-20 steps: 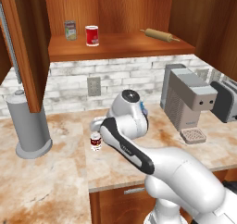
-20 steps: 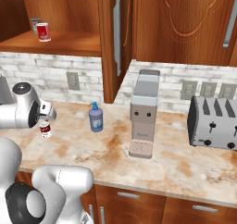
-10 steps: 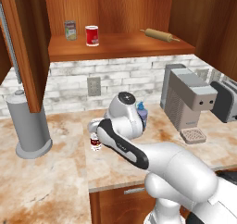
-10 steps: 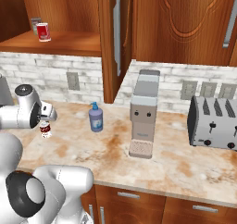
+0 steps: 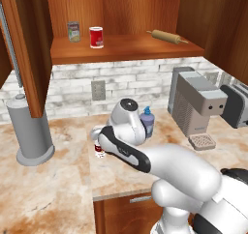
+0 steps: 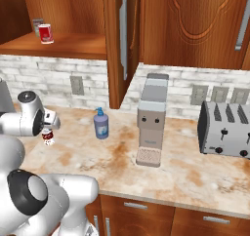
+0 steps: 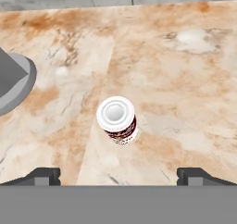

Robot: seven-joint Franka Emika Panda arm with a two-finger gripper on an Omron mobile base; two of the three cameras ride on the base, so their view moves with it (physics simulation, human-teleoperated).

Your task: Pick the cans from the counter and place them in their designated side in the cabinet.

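Hovering above the dark red can (image 7: 117,119), the pincer (image 7: 118,174) is spread wide — grasping nothing. That can stands upright on the counter (image 5: 53,194), near the blue soap bottle (image 6: 101,124); the bright red can (image 5: 96,36) sits on the cabinet shelf (image 5: 126,49).

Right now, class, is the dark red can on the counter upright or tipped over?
Upright: the dark red can stands on its base on the counter, round top facing the camera.
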